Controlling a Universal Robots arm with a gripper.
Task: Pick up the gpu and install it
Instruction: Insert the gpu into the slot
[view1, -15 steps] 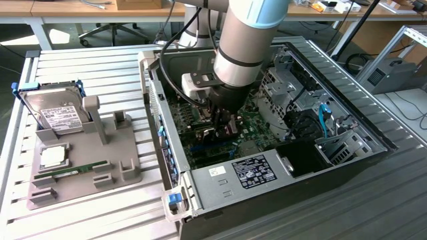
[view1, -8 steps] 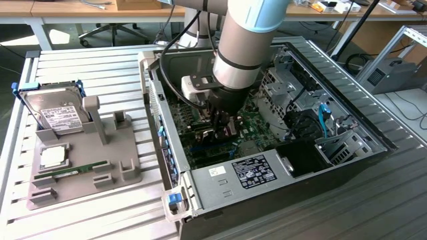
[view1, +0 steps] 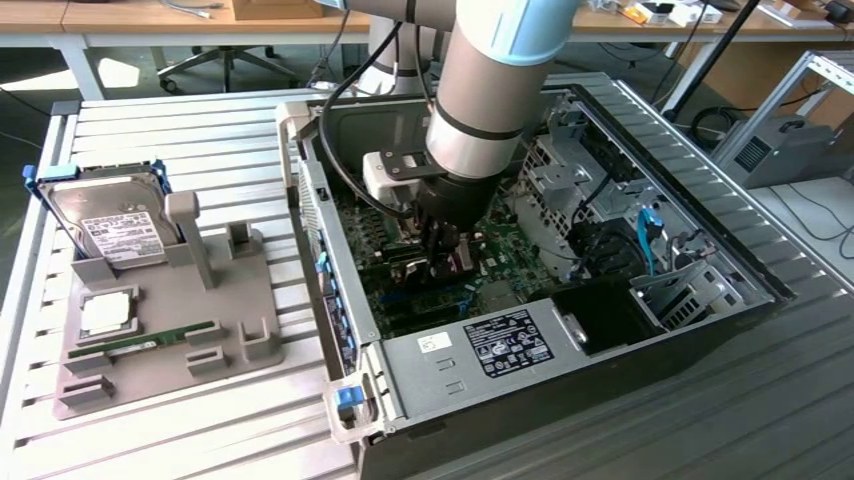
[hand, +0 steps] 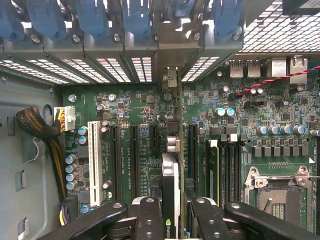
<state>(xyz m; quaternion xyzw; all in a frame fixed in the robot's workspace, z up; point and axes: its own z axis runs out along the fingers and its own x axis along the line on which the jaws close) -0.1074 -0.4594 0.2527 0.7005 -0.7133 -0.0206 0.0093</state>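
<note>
The claw is partly closed on the gpu, with a black finger set against each face of the card. The gpu is held upright on edge, low inside the open computer case and just above the motherboard. Whether its connector edge is seated in a slot cannot be told.

Its long axis is laid parallel to the black expansion slots. Its far end is pointed away from the claw toward the rear panel, where a silver bracket is seen in the gap between the vented slot covers. The card is presented by its thin top edge: a pale silver-white strip bearing a logo near the claw, with a narrow line of green board beside it.

A white slot and a sleeved cable bundle are found to one side of the card. A seated memory module and a processor socket are found to the other. Blue latches are ranged along the rear panel.

The case is laid on its side on a slatted metal surface, and the arm is angled steeply into it. At the exterior view's left, well apart from the case, a grey fixture carries an upright hard drive with blue rails, a square silver processor and a narrow green memory stick.
</note>
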